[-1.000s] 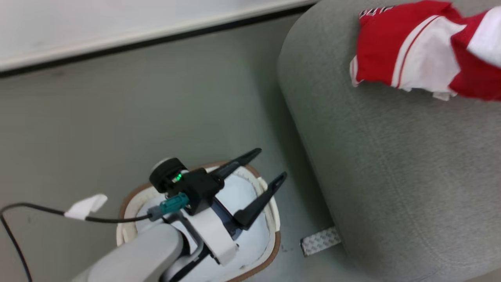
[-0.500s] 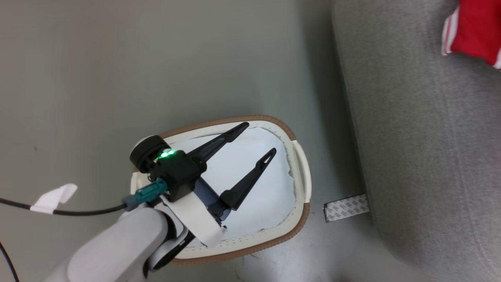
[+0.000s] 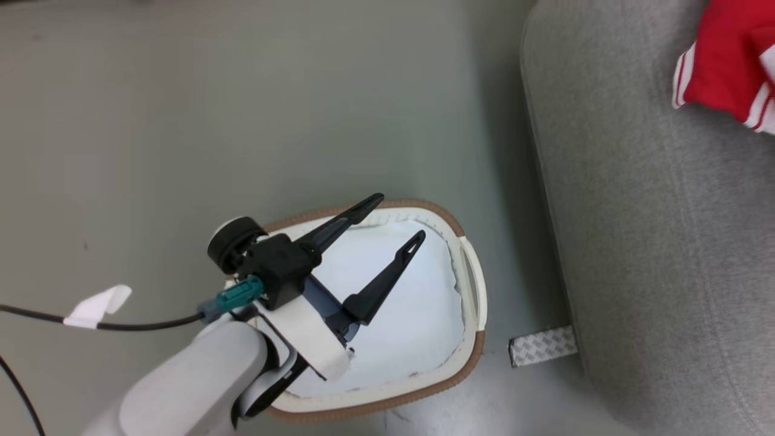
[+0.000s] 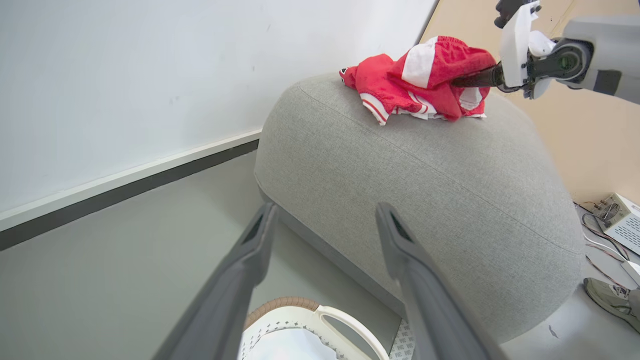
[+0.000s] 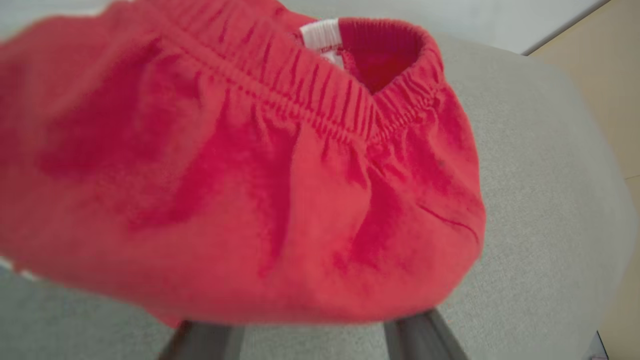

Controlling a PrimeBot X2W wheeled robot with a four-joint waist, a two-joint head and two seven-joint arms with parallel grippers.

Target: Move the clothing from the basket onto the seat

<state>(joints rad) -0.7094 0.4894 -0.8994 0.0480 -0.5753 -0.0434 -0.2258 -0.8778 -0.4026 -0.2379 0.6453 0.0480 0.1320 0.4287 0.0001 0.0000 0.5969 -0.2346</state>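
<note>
On seat (image 4: 425, 200): clothing (image 4: 400, 85) piled, right gripper (image 4: 470, 80) parted under it. Basket (image 3: 475, 290) holds white cloth (image 3: 418, 315), left gripper (image 3: 401, 215) spread above. Looks done.

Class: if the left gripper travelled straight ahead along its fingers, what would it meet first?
Probably the rounded grey side of the seat, straight ahead between the left gripper's open jaws; the basket lies below that line. Depth is unclear.
</note>
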